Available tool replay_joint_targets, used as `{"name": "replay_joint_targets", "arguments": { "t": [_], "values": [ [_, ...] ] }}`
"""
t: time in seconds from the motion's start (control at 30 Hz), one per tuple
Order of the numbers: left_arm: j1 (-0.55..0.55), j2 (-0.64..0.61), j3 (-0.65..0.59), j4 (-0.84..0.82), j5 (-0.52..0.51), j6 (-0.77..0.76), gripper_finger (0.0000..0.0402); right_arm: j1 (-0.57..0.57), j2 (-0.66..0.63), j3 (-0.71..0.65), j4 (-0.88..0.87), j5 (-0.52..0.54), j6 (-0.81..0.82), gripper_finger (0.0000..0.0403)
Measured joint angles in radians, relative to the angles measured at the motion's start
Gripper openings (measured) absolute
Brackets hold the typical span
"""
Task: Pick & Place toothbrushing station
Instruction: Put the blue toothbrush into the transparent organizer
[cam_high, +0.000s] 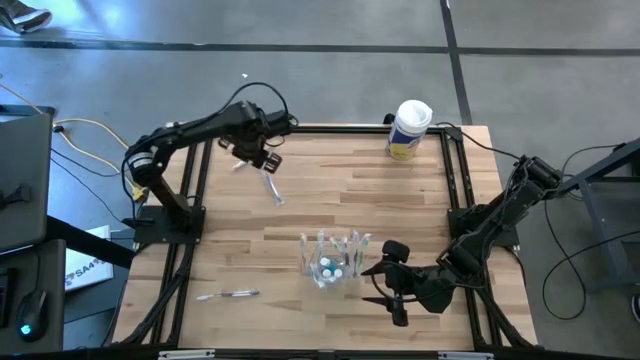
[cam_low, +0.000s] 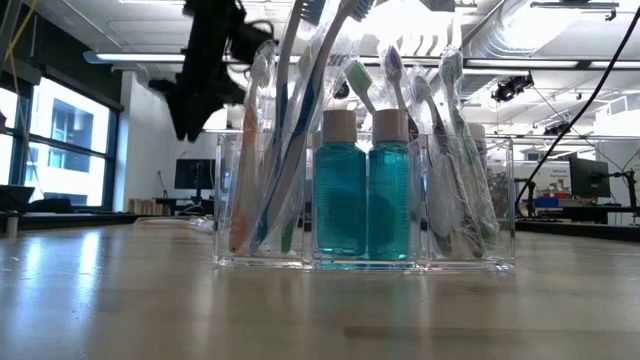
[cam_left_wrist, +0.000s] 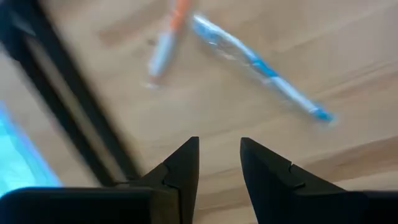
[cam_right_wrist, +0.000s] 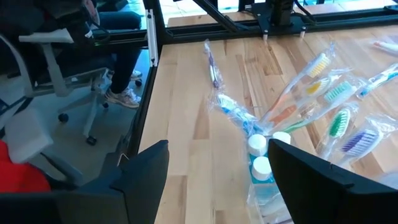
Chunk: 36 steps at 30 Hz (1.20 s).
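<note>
The left claw (cam_high: 262, 160) hangs over the far left part of the wooden surface (cam_high: 340, 190), its two dark wedge fingers (cam_left_wrist: 180, 171) a narrow gap apart and clamped on nothing. Just beyond it lie two wrapped toothbrushes, an orange-handled one (cam_left_wrist: 166, 43) and a blue one (cam_left_wrist: 261, 68), close together at their ends. That closeness is the likely trouble: a pinch aimed at one could catch both, or slide off the slick, crinkly wrapper and skid the thin handle across the smooth planks. The right claw (cam_high: 392, 283) waits at the near right, its fingers (cam_right_wrist: 143, 171) spread wide and empty, just beside the toothbrush holder (cam_high: 335, 262); a careless sweep there could knock the light holder or tip it. The holder is a clear, hard-walled plastic box with compartments, standing upright near the middle of the near half, holding slim pastel brushes in film sleeves and three teal bottles (cam_low: 365, 190) with pale caps. A loose brush (cam_high: 228, 294) lies at the near left, and a white canister (cam_high: 409, 130) with a yellow label stands at the far edge.
</note>
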Motion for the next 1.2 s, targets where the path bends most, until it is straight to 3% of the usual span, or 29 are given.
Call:
{"name": "replay_joint_targets", "arguments": {
  "t": [0.17,0.4,0.83,0.97,1.2],
  "values": [
    [0.026,0.000,-0.091,0.166,0.150,-0.151,0.0116,0.000,0.000,0.000,-0.001,-0.023,-0.044,0.0267],
    [0.022,0.001,-0.176,0.295,0.270,-0.338,0.0116,0.005,0.000,0.000,-0.005,-0.093,-0.103,0.0267],
    [0.023,0.001,-0.349,0.515,0.300,-0.634,0.0116,0.005,0.000,0.000,-0.026,-0.177,-0.201,0.0267],
    [0.023,0.001,-0.382,0.635,0.300,-0.645,0.0116,0.005,0.000,0.000,-0.025,-0.177,-0.234,0.0267],
    [0.023,0.000,-0.393,0.644,0.263,-0.719,0.0116,0.005,0.000,0.000,-0.025,-0.177,-0.291,0.0267]
  ]
}}
